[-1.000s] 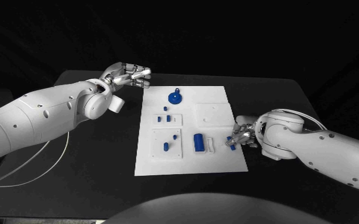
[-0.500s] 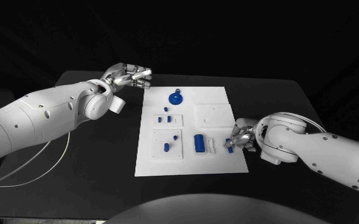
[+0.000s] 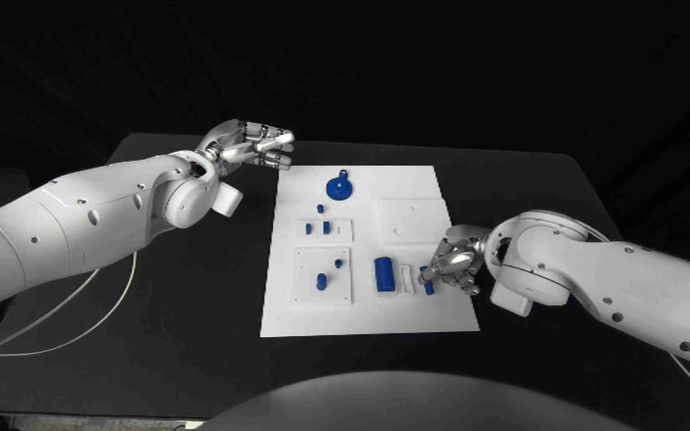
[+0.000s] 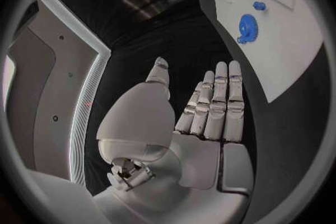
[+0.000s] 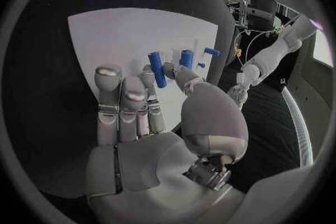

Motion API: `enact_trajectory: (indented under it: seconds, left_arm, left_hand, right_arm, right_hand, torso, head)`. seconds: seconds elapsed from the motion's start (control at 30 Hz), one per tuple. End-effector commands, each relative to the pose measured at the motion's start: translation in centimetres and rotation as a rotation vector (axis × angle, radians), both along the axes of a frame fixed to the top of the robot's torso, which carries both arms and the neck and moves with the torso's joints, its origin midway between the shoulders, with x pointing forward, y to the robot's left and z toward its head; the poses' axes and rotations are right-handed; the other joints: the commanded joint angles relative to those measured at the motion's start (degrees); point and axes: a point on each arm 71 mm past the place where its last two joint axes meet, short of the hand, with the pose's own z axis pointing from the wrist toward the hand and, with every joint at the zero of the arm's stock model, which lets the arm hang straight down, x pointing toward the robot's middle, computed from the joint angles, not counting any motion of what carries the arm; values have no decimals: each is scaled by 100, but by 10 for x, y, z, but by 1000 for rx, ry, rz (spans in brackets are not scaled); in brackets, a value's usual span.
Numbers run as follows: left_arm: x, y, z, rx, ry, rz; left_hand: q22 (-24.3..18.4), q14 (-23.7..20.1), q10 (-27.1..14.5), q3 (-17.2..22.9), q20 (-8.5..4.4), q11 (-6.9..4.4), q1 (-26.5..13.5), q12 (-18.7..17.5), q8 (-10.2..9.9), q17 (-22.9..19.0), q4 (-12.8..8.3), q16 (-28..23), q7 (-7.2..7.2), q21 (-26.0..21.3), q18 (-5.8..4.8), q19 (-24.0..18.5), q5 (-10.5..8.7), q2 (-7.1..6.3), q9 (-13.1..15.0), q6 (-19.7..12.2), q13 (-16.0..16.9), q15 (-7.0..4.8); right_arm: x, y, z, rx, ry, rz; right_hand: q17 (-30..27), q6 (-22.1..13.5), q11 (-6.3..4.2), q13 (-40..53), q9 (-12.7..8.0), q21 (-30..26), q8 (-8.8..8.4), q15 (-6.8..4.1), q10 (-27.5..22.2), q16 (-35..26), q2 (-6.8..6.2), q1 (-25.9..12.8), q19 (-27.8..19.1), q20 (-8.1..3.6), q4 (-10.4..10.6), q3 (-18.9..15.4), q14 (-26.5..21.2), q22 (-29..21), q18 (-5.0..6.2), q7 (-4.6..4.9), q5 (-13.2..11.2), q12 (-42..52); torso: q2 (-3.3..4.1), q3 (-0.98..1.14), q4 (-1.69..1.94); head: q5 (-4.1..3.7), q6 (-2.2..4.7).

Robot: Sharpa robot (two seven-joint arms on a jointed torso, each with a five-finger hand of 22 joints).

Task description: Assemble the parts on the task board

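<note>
Table (image 3: 172, 351): black, carries everything. Task board (image 3: 403, 316): white plate at the table's middle, flat and rigid by the look of it, with raised white blocks holding the blue parts.

Left robot hand (image 3: 252, 147): off the board's far left corner, over bare table, fingers curled in on nothing. The left wrist view shows its palm (image 4: 203, 117) with nothing in it.

Right robot hand (image 3: 458, 263): at the board's right edge, fingers bunched around a small blue peg (image 3: 429, 287). In the right wrist view the peg (image 5: 157, 69) lies at the fingertips; it looks pinched, though the actual contact is hidden behind the fingers.

Parts, large to small: blue gear (image 3: 335, 189) near the far end; blue cylinder (image 3: 383, 273) just left of the right hand; small studs (image 3: 328, 269) on the left-hand blocks.

Handling, as judgement: hard plastic, light, stiff, probably slick. The peg wants a pinch on its shaft, kept level. The gear is best taken by its rim.

Hard to make out: which socket the peg belongs to, whether it is seated or lifted, and the board's holes.
</note>
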Motion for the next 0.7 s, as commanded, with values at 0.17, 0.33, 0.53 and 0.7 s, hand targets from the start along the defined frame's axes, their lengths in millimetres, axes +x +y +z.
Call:
enact_trajectory:
  seconds: [0.17, 0.33, 0.53, 0.7]
  left_arm:
    - [-2, -5, -1, -18, 12, -22]
    - [-2, -6, -1, -18, 13, -22]
    - [-2, -6, -1, -19, 14, -24]
    - [-2, -6, -1, -19, 15, -25]
  left_hand:
    - [-1, -51, -41, -27, 27, -7, -15, 3, -35, 10, -8, -9, -5, -32, 6, -20, -10, 40, -6, -25, 7, 3]
    - [-1, -51, -41, -27, 27, -7, -15, 3, -35, 10, -8, -9, -5, -32, 6, -20, -10, 40, -6, -25, 7, 3]
    - [-1, -49, -52, -36, 28, -5, -17, 4, -36, 10, -1, -8, -3, -30, 6, -21, -15, 46, -6, -42, 7, 3]
    - [-1, -49, -52, -36, 28, -5, -17, 4, -36, 10, -1, -8, -3, -30, 6, -21, -15, 46, -6, -42, 7, 3]
  right_arm:
    - [-2, 3, -2, 45, 84, -47]
    - [-1, 8, -3, 52, 84, -45]
    - [1, 11, -5, 53, 82, -41]
    - [2, 13, -6, 40, 70, -34]
  right_hand:
    - [4, 2, -6, -2, 59, 3, 20, 11, 4, 5, 143, 7, 247, 18, -558, 407, -7, 438, 90, -21, 53, -8]
    - [5, 7, -6, 1, 65, 9, 20, 10, 3, 5, 149, -7, 245, 18, -562, 381, -7, 438, 87, -26, 61, -1]
    - [11, 18, -9, 0, 79, 3, 20, 9, 3, 12, 172, 5, 244, 16, -568, 285, -4, 435, 80, -38, 20, 5]
    - [8, 19, -11, -1, 78, -8, 19, 9, 3, 8, 200, 26, 247, 17, -557, 184, -3, 431, 77, -48, -49, 10]
  torso:
    - [-3, 0, -6]
    - [-2, 3, -5]
    - [0, 0, -1]
    - [5, -1, -1]
  head:
    - [19, -11]
    - [20, -3]
    - [10, -12]
    - [3, -7]
